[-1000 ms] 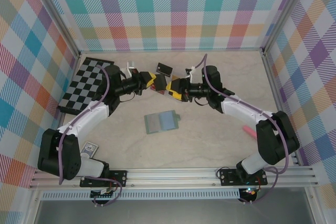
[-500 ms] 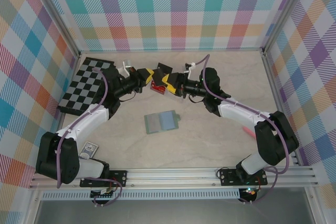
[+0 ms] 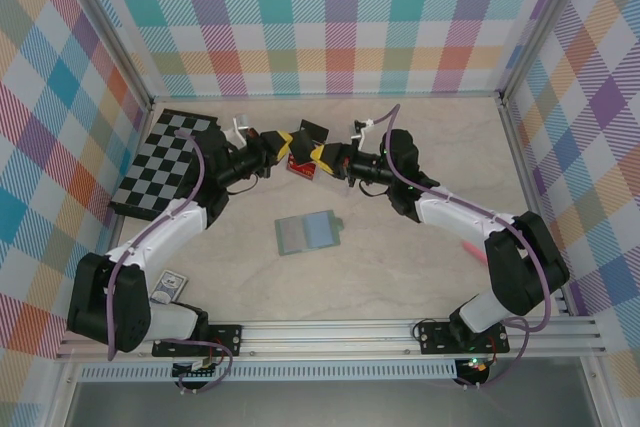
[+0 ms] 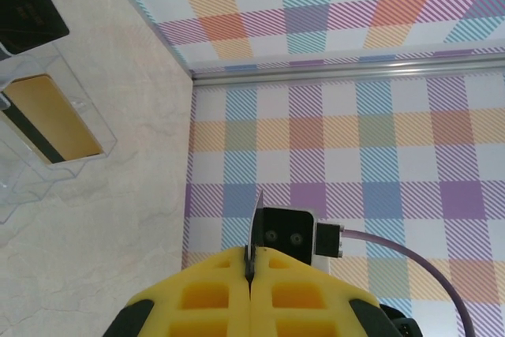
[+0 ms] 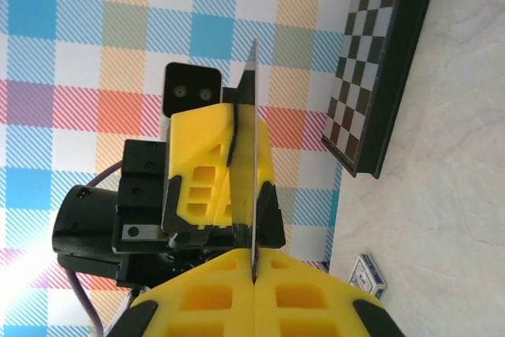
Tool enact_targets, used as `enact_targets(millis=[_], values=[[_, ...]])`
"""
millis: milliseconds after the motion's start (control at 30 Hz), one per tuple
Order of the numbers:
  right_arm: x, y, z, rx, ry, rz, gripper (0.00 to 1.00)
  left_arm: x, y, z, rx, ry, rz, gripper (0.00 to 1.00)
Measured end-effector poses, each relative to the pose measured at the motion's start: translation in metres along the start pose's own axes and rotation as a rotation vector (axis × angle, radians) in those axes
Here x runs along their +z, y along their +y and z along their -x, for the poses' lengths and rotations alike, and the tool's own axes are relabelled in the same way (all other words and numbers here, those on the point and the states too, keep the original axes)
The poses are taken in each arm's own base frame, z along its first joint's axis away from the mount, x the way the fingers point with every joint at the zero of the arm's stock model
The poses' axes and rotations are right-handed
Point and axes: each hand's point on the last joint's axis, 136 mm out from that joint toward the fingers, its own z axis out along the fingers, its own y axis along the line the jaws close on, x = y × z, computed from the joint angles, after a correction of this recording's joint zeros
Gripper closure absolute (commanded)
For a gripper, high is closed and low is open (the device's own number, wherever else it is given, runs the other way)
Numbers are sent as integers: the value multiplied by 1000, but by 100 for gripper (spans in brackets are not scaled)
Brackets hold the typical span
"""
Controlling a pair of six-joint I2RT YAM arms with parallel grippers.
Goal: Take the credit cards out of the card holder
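Black credit card [image 3: 298,167] pinched from both sides, in the air.
Left gripper [image 3: 284,149] and right gripper [image 3: 322,157] each clamp it between yellow pads [image 4: 205,297]; the grey-green card holder [image 3: 308,232] lies open on the table [image 3: 400,247], well apart from them.

Lab test cell: plaid-walled aluminium frame [image 3: 330,332]

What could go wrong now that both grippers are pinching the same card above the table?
1. The left gripper and the right gripper are both shut on one thin card. If either arm pulls, the card could bend or be yanked loose.
2. The card is held edge-on by fingertips alone, so when one gripper lets go it may swing or drop onto the table and miss the clear tray.
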Motion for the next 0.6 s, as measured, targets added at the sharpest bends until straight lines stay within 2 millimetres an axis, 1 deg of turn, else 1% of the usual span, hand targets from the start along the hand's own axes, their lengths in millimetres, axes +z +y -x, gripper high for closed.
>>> enact_targets(millis=[33, 100, 133, 167, 233, 300, 367, 433, 533, 600], values=[[0, -2, -1, -7, 1, -11, 100, -1, 3, -1, 4, 0, 15, 80], [-1, -8, -3, -34, 1, -49, 100, -5, 13, -3, 11, -3, 69, 66], [-3, -10, -3, -52, -3, -69, 100, -8, 18, -4, 21, -6, 98, 60], [-5, -13, -2, -74, -14, -96, 100, -12, 24, -5, 24, -10, 136, 51], [-10, -18, 1, -135, -32, -151, 100, -21, 35, -6, 51, -18, 220, 41], [-14, -20, 6, -215, -39, -205, 100, -31, 43, -3, 85, -35, 320, 28], [-15, -17, 11, -313, -33, -248, 100, -42, 49, -1, 131, -50, 397, 20], [-15, -10, 16, -431, -22, -275, 100, -55, 58, 2, 170, -71, 478, 15], [-10, -2, 26, -613, -1, -301, 100, -73, 77, 5, 215, -85, 594, 10], [-6, -5, 31, -709, 26, -325, 100, -82, 90, 6, 239, -82, 661, 9]])
